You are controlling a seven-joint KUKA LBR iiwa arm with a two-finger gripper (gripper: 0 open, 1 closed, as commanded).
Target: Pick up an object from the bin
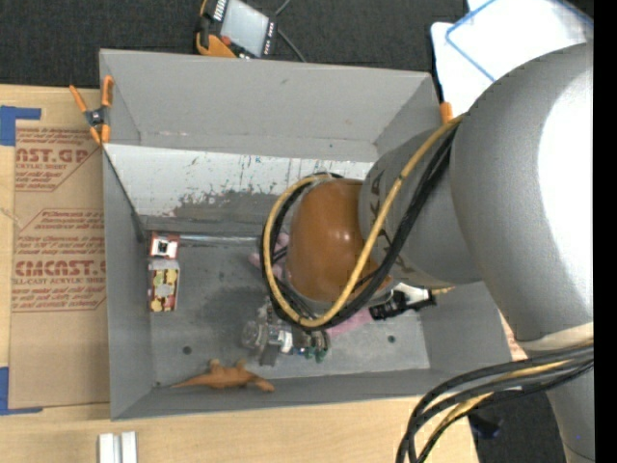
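Observation:
My gripper [278,339] hangs low over the bin floor, near the front middle, below the arm's orange cover. An orange toy lizard [228,378] lies stretched along the front wall, just in front of the gripper and a little to its left, apart from it. A pink thing [353,322] peeks out from under the arm to the gripper's right, most of it hidden. What lies directly under the gripper is hidden by the gripper itself.
A small white and yellow packet with a red top [162,275] lies against the left wall. The arm and its cables cover the bin's right half. Bare grey floor lies between the packet and the gripper.

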